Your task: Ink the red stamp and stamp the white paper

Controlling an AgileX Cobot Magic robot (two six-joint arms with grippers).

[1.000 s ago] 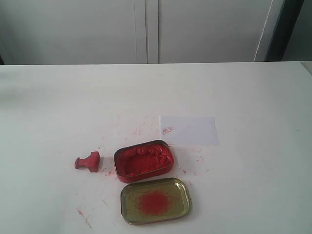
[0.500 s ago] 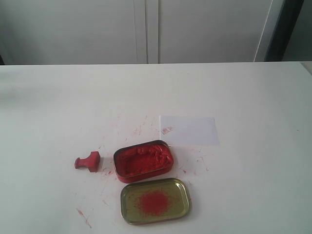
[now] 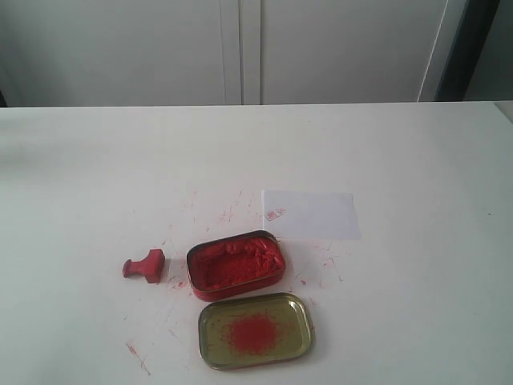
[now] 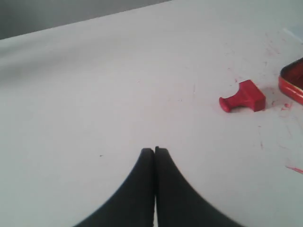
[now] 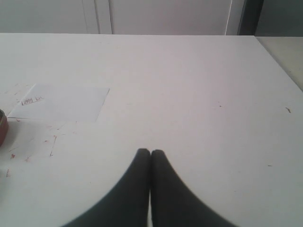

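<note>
The red stamp [image 3: 145,265] lies on its side on the white table, just left of the open red ink tin [image 3: 236,265]. It also shows in the left wrist view as the red stamp [image 4: 243,97], well apart from my left gripper [image 4: 155,150], which is shut and holds nothing. The white paper [image 3: 311,214] lies flat behind the tin, a tiny red imprint near its left corner. In the right wrist view the white paper [image 5: 59,102] sits off to one side of my right gripper [image 5: 150,152], shut and empty. Neither gripper appears in the exterior view.
A gold metal lid [image 3: 256,330] with a red smear lies in front of the tin. Red ink streaks mark the table [image 3: 417,152] around the tin. Grey cabinet doors stand behind the table's far edge.
</note>
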